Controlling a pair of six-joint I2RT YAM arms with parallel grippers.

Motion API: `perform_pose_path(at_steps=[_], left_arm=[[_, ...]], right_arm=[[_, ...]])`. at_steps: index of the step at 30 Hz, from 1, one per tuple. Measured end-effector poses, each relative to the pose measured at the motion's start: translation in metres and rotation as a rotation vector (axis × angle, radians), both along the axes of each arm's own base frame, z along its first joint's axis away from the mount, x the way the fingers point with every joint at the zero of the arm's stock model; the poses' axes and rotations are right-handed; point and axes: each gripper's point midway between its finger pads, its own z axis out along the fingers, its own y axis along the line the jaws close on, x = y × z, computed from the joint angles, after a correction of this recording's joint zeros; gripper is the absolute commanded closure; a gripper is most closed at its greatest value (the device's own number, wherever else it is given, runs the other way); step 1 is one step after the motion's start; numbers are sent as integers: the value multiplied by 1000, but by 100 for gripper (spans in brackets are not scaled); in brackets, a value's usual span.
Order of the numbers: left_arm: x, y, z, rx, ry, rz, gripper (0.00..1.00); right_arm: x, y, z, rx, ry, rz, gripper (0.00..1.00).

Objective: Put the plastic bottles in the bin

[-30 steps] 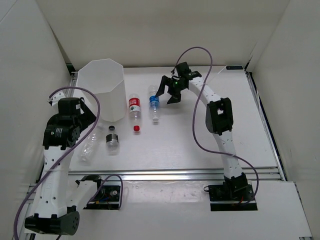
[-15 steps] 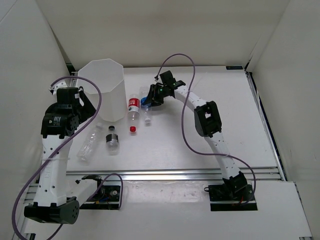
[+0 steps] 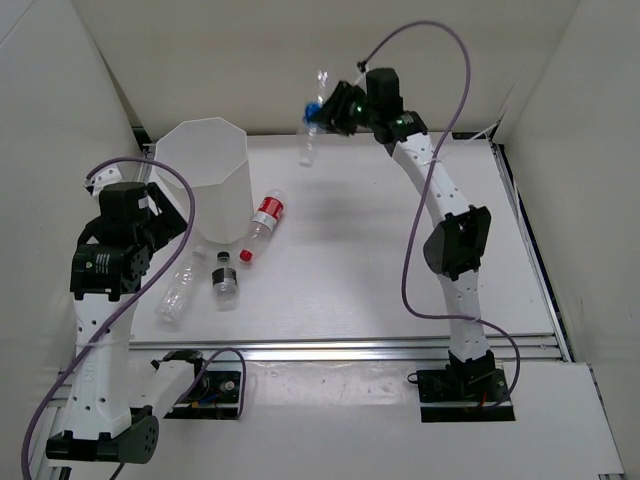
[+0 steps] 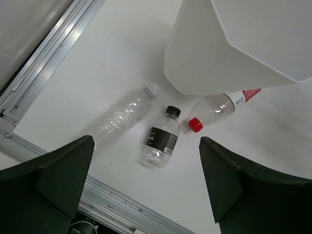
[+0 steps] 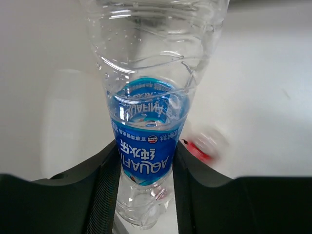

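My right gripper (image 3: 335, 108) is shut on the blue-label bottle (image 3: 310, 125) and holds it in the air over the back of the table, right of the bin (image 3: 205, 180). In the right wrist view both fingers clamp the blue label (image 5: 146, 141). The red-label bottle (image 3: 263, 217) lies tilted beside the bin, its red cap (image 3: 245, 255) toward me. The black-label bottle (image 4: 161, 139) and the crushed clear bottle (image 4: 122, 119) lie side by side on the table. My left gripper (image 4: 145, 146) hangs open high above them, holding nothing.
An aluminium rail (image 3: 350, 350) runs along the table's near edge, and another rail (image 4: 48, 58) along the left side. White walls close in the left, back and right. A purple cable (image 3: 420, 40) loops above the right arm.
The right gripper shut on the blue-label bottle and lifted it up and back off the table. The red-label bottle was nudged askew. The left arm shifted slightly left.
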Motion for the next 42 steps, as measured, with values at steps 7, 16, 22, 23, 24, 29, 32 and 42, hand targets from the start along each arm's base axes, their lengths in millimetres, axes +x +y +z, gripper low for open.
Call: perform_pose_path(at_steps=[7, 16, 22, 23, 24, 29, 32, 42], left_arm=[[4, -4, 12, 2, 32, -32, 0], [7, -5, -5, 30, 184, -81, 0], [-2, -8, 7, 20, 152, -101, 0], [-4, -9, 8, 19, 145, -102, 0], [-7, -9, 10, 19, 137, -102, 0], [-19, -7, 21, 14, 78, -91, 0], [-21, -7, 25, 3, 59, -77, 0], [-33, -8, 35, -95, -45, 15, 0]], right_arm=[[-101, 82, 220, 281, -562, 84, 78], [-119, 140, 219, 291, -799, 134, 76], [-91, 172, 150, 188, -806, 161, 64], [-91, 175, 144, 182, -802, 166, 58], [-91, 178, 139, 177, -798, 174, 46], [-110, 193, 135, 182, -800, 234, 0], [-122, 195, 131, 153, -769, 261, 0], [-67, 10, 150, 179, -344, -135, 0]])
